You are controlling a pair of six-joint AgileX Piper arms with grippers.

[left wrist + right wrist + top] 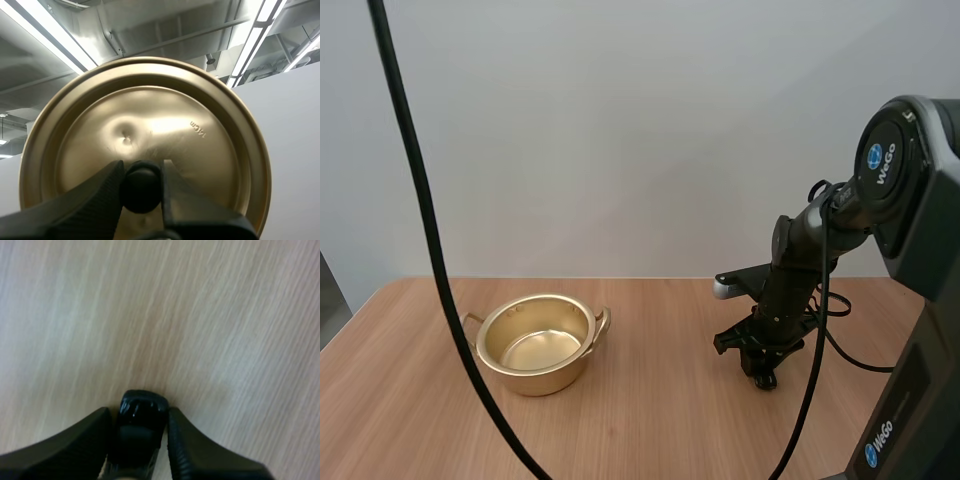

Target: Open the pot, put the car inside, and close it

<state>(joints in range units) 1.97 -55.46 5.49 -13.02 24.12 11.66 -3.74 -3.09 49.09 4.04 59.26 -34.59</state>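
Two grips: right pincer (764, 378), pointing down, car (143, 407); left pincer (142, 166), lid (150, 112).

Gold pot (534, 380), gold lid (165, 125), black car (143, 410)

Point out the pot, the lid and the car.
pot (536, 379): high view, on its front wall.
lid (165, 125): left wrist view, on the middle of its gold face.
car (143, 411): right wrist view, on its shiny black body.

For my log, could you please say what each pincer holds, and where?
Left pincer: lid, by its knob; right pincer: car, by its sides.
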